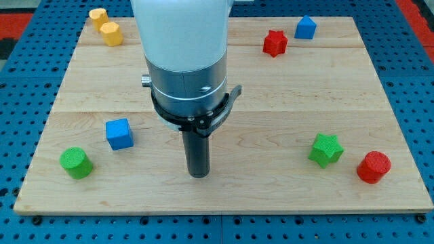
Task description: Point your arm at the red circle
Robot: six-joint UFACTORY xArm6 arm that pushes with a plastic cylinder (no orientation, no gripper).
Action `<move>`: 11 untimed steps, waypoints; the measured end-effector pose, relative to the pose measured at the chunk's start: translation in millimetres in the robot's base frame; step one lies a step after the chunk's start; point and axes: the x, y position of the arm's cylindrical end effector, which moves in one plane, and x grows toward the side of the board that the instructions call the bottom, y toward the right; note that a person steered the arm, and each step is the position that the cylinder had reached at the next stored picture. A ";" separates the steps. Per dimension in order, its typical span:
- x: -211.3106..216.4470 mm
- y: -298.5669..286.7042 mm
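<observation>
The red circle (373, 167) is a short red cylinder near the board's bottom right corner. A green star (325, 150) sits just to its left, close but apart. My tip (199, 174) rests on the board near the bottom centre, far to the left of the red circle. The white and grey arm body rises above the rod and hides the board's top centre.
A blue cube (119, 133) and a green cylinder (75, 163) lie at the view's lower left. Two yellow blocks (106, 26) sit at the top left. A red star (274, 43) and a blue block (305, 28) sit at the top right. The wooden board (271, 95) ends in a blue pegboard surround.
</observation>
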 end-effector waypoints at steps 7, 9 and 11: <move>0.3 4.3; 39.6 51.4; 43.5 238.2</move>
